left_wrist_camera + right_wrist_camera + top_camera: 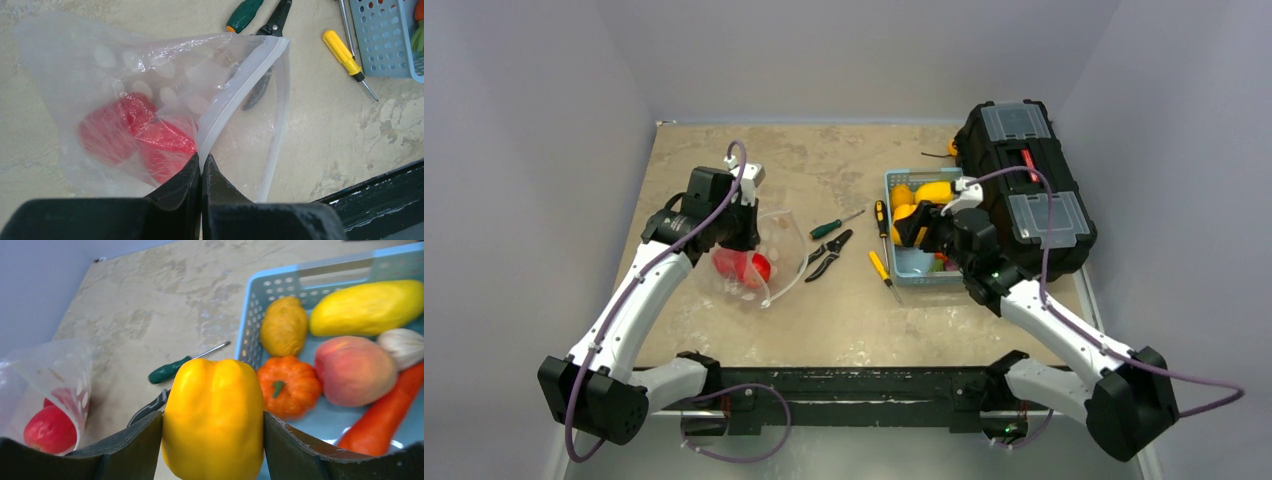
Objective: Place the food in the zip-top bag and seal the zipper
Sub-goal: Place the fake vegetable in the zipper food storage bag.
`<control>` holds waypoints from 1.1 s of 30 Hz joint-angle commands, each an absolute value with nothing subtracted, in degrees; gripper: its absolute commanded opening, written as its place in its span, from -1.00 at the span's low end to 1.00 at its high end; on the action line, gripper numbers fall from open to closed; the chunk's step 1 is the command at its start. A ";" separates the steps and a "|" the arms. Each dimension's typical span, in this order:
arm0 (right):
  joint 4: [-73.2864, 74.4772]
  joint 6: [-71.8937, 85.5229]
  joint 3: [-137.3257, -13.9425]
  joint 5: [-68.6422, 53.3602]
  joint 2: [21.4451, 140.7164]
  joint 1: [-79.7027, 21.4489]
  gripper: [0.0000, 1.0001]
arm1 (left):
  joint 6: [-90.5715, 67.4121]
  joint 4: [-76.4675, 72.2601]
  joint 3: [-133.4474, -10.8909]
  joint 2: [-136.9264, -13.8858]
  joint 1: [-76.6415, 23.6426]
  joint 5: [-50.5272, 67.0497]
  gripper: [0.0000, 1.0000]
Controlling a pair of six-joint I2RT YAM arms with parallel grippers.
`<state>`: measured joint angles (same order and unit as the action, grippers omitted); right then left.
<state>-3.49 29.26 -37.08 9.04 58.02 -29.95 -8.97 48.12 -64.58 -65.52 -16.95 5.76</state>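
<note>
On the left of the worktop (pixel 824 330), the left gripper (pixel 201 172) is pinched tight on one lip of the zip-top bag (pixel 115 70), at its zipper (pixel 240 85). It seems to lift that edge so the mouth gapes rightward. Red food (pixel 135 135) already lies inside. By the blue basket (pixel 248 320) on the right, the right gripper (pixel 212 440) clamps a yellow pepper (pixel 212 405) by its sides, likely ready to carry across.

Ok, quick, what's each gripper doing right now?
Left gripper: closed, pinching the bag at its mouth edge.
Right gripper: closed on a yellow pepper.
</note>
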 commanded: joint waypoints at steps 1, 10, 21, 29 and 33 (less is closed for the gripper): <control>-16.36 27.87 -39.69 -9.33 64.31 -30.52 -1.00 | -9.41 47.61 -66.09 -65.26 -17.14 6.63 -1.00; -27.19 21.39 -50.99 -8.10 75.57 -54.81 -1.00 | -9.32 47.77 -66.14 -65.22 -17.14 6.22 -1.00; -31.50 23.03 -59.89 -1.76 91.77 -57.57 -1.00 | -9.27 47.15 -65.75 -63.11 -17.14 5.65 -1.00; -35.20 23.07 -62.41 1.19 98.14 -57.54 -1.00 | -9.07 46.32 -65.23 -61.58 -17.14 6.38 -1.00; -37.71 24.39 -63.02 1.99 99.96 -57.60 -0.95 | -8.88 45.44 -64.72 -60.58 -17.14 7.15 -1.00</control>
<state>-30.55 24.01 -60.03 -0.54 99.88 -57.47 -8.93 48.36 -64.58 -62.52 -16.95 5.78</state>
